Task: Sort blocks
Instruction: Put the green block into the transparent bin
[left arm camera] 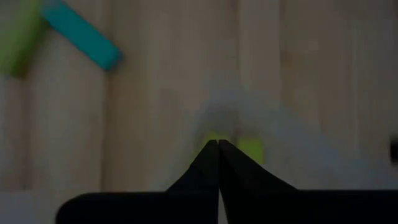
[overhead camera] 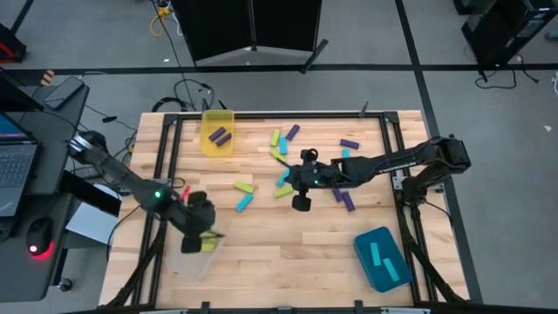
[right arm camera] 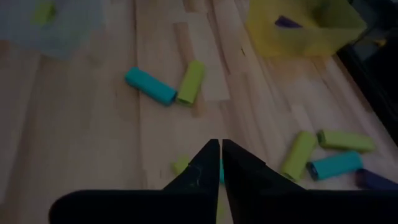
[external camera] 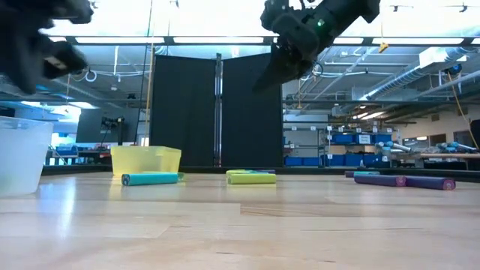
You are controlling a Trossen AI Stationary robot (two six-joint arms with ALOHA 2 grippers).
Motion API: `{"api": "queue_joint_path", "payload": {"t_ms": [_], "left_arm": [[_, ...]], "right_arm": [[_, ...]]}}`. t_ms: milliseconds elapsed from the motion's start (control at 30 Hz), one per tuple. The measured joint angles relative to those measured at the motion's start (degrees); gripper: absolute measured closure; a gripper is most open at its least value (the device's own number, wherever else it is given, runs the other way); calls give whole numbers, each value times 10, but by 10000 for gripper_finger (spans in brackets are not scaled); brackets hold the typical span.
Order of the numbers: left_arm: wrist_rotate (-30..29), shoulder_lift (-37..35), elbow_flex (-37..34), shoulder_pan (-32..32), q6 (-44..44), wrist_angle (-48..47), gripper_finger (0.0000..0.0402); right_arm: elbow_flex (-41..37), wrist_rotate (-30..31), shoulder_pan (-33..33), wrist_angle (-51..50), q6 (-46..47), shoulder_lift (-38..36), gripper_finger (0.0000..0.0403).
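Left gripper point(overhead camera: 206, 237): over the clear bin point(overhead camera: 198, 253) at the surface's point(overhead camera: 288, 253) near-left part; fingers point(left arm camera: 208, 163) pressed together in the wrist view, tips meeting; a yellow-green block point(left arm camera: 251, 148) shows blurred just past the tips, below them; cannot tell whether it is gripped or lies in the bin
Right gripper point(overhead camera: 301, 201): raised over mid-surface; fingers point(right arm camera: 208, 163) close together, only a thin slit between them, nothing held
Blocks near right fingers: a cyan block point(right arm camera: 150, 86) and a yellow-green one point(right arm camera: 191, 81) lie touching, well ahead of the tips; a small yellow-green piece point(right arm camera: 181, 164) just beside the tips; to one side, two yellow-green blocks point(right arm camera: 298, 155) and a cyan one point(right arm camera: 334, 165) close together, a purple end point(right arm camera: 377, 180) beside them
Yellow bin point(overhead camera: 217, 131): far-left of surface, well ahead of the right fingers; purple blocks point(overhead camera: 220, 136) inside
Teal bin point(overhead camera: 382, 258): near-right corner; cyan blocks point(overhead camera: 376, 253) inside
Loose scatter: purple point(overhead camera: 350, 144), yellow-green point(overhead camera: 275, 138) and cyan point(overhead camera: 245, 203) blocks across mid-surface; most lie under or beside the right arm
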Motion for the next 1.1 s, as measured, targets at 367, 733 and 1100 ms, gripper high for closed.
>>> {"api": "queue_joint_path", "payload": {"t_ms": [367,733,1100], "left_arm": [[38,-48,-72,241,216,158,400],[225,-23,-95,472,376,427,400],[239,-22,-242,509,333,788,398]], "right_arm": [[-2,-68,-48,-17,-8,0,386],[-30,-129,-125,92,75,72,369],[-7,-52,-163,126,141,148,248]]}}
